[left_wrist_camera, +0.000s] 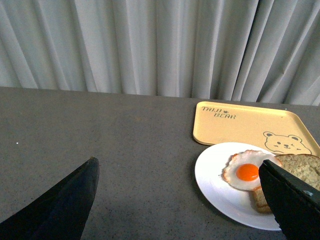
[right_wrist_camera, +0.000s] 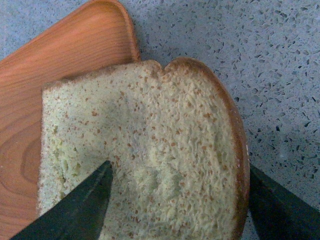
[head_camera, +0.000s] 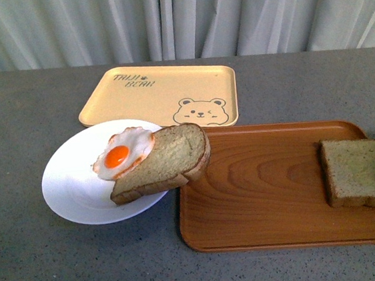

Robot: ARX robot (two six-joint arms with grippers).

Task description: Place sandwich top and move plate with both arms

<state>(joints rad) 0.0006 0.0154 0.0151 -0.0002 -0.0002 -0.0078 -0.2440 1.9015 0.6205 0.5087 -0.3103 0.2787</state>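
The left gripper (left_wrist_camera: 177,162) has its jaws wide apart and holds nothing; bare table (left_wrist_camera: 125,150) and part of the plate lie between them. The plate (left_wrist_camera: 215,180) is partly between the jaws, just beside one finger, and not yet touched. On the plate lie a fried egg (head_camera: 119,156) and a lower bread slice (head_camera: 166,159), with the egg covering one edge of the slice. This slice hangs over the plate rim and leans on the rim of the wooden tray (head_camera: 265,172).

The sandwich top (head_camera: 362,172) is at the far right end of that tray, with one end over the tray edge. The right gripper (right_wrist_camera: 180,167) hovers close above it, jaws apart, the slice lying between them with one finger on each side.

I judge the bread to be soft, so a hard squeeze could crush or tear it, and a weak one could let it drop. The lower slice sits crooked, so the sandwich top may land off-centre. If the plate is then moved, the tray rim could drag the overhanging slice off.
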